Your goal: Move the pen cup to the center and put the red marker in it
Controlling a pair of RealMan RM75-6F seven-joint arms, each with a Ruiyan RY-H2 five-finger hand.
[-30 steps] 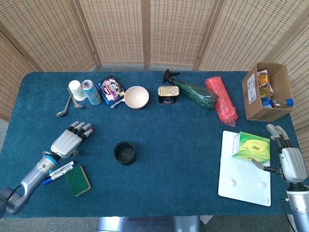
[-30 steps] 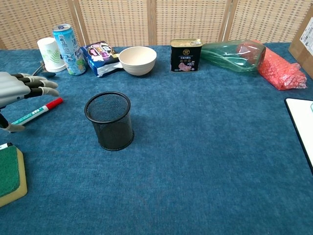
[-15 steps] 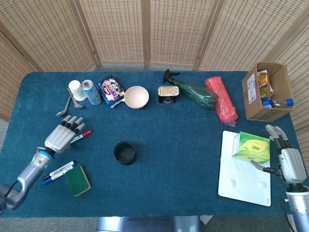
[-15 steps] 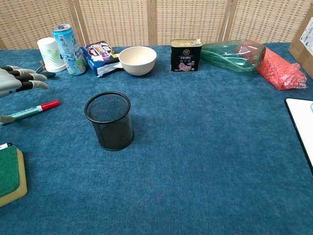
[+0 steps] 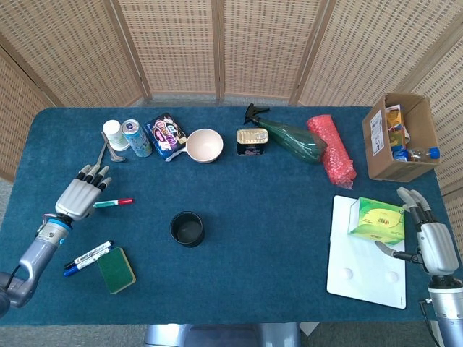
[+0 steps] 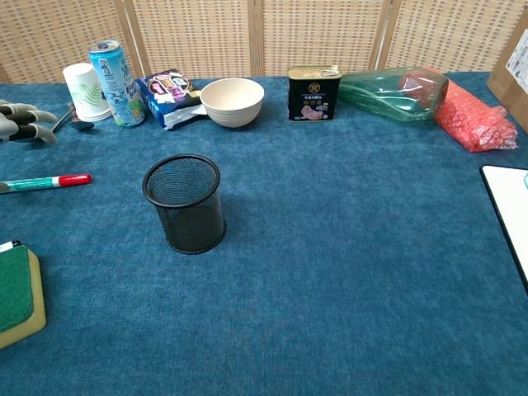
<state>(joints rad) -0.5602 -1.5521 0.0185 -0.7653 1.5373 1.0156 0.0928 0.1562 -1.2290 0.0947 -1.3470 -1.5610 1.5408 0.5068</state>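
Note:
The black mesh pen cup stands upright and empty on the blue table, left of center. The red-capped marker lies flat on the cloth to the cup's left, cap pointing toward the cup. My left hand hovers at the marker's tail end with fingers stretched out and apart. I cannot tell if the thumb touches the tail. My right hand stays at the table's right edge beside a green box, fingers spread, holding nothing.
A green sponge and a black and a blue pen lie near the front left. A paper cup, drink can, snack bag, bowl, tin and spray bottle line the back. A white board and cardboard box sit right.
My left hand has drawn back to the left and away from the cup. The marker has swung from a slant to nearly level, its tail following the hand. The cup and right hand stayed put.

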